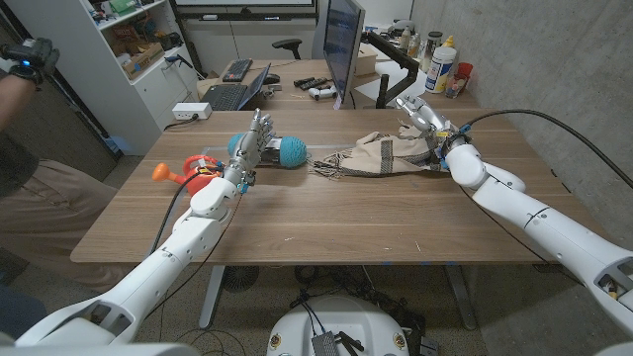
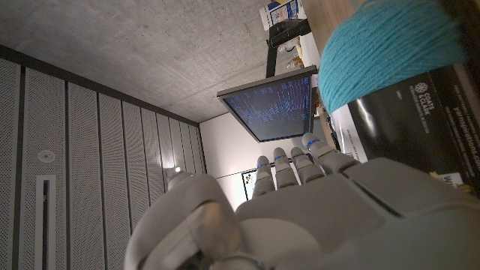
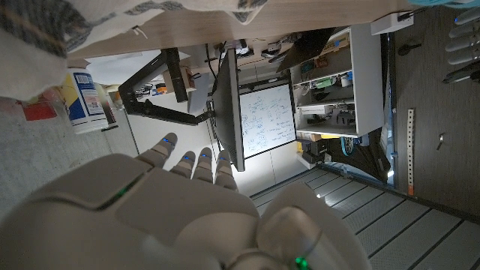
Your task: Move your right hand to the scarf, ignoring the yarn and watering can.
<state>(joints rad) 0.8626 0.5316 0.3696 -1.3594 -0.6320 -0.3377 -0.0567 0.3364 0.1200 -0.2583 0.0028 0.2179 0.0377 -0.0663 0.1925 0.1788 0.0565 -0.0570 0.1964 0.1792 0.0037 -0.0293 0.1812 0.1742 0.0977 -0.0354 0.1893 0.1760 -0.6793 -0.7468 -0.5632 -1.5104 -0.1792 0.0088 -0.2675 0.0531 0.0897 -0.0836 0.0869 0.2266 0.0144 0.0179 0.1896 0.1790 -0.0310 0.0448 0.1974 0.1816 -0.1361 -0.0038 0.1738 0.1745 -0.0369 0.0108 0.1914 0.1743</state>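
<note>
Right robot hand (image 1: 423, 121) beside beige dark-striped, fringed scarf (image 1: 376, 153), crumpled.

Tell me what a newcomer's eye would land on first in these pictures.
Probably the teal ball of yarn near the table's middle, with the left hand right beside it. Next, the beige fringed scarf sprawled to its right, where the right hand sits at the scarf's far end. The orange watering can at the table's left edge also stands out.

Beige dark-striped scarf (image 1: 381, 153), teal yarn (image 1: 287, 151), orange watering can (image 1: 188, 172).
</note>
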